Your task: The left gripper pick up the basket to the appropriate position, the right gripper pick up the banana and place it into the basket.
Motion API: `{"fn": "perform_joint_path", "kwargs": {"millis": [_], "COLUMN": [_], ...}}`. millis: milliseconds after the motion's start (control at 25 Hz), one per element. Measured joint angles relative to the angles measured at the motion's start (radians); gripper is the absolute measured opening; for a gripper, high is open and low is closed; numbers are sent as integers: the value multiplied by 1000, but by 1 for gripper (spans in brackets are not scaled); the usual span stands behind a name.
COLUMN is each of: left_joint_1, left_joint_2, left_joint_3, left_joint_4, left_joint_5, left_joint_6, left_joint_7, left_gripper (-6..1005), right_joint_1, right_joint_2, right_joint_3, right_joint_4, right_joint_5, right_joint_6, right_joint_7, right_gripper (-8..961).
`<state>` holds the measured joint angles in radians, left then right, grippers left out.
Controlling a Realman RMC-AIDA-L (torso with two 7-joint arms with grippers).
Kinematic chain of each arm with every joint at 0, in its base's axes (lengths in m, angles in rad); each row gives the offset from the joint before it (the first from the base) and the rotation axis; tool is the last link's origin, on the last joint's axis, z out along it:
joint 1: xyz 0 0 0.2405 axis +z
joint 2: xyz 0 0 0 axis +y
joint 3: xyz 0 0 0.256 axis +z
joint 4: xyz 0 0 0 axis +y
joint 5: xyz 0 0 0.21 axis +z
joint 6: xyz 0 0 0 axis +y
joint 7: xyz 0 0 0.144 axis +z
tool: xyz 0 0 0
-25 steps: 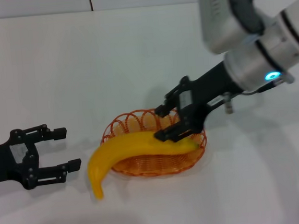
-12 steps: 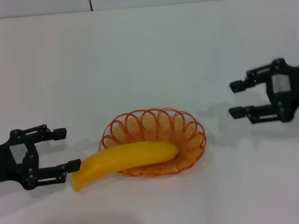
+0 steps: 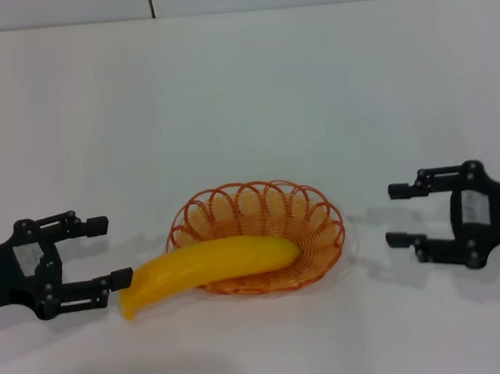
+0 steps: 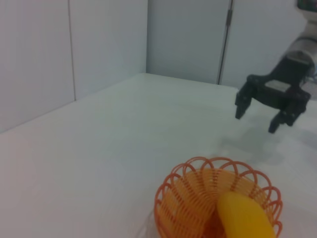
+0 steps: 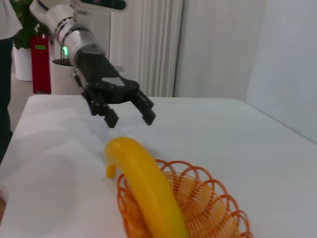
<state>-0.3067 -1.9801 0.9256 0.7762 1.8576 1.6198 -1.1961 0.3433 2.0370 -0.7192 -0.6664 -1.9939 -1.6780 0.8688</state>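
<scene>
The orange wire basket [image 3: 274, 209] stands on the white table in the middle of the head view. The yellow banana [image 3: 209, 268] lies across its front rim, one end inside, the other end sticking out over the table toward my left gripper. My left gripper [image 3: 104, 250] is open and empty, its lower fingertip close to the banana's outer end. My right gripper [image 3: 397, 215] is open and empty, to the right of the basket and apart from it. The basket [image 4: 198, 196] and banana [image 4: 245, 218] show in the left wrist view, with the right gripper [image 4: 257, 116] beyond. The right wrist view shows the banana [image 5: 148, 188], basket [image 5: 208, 203] and left gripper [image 5: 131, 116].
The white table [image 3: 242, 91] stretches back to a white wall. In the right wrist view a red extinguisher [image 5: 41, 70] and a curtain are beyond the table's far edge.
My right gripper let go of the banana and pulled back to the right. The banana settled lower across the basket's rim, its free end sliding toward my left gripper.
</scene>
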Motion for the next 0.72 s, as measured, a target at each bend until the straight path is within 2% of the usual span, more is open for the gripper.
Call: {"fn": "perform_joint_path", "kwargs": {"millis": [360,560,720], "left_joint_1": [-7,1,14], "left_joint_2": [0,5,16], "left_joint_3": [5,8,5], "left_joint_4": [0,6,8], "left_joint_5": [0,1,2], "left_joint_6": [4,5,8], "left_joint_7": [7,17,23], "left_gripper": [817,816,816], "right_joint_1": [28,32,28], "right_joint_2": [0,0,0], "right_joint_3": [-5,0,4], "right_joint_4": [128,144,143], "right_joint_5": [-51,-53,-49], "right_joint_6": [89,95,90], "right_joint_7": [-61,-55,-52], "right_gripper": [567,682,831]}}
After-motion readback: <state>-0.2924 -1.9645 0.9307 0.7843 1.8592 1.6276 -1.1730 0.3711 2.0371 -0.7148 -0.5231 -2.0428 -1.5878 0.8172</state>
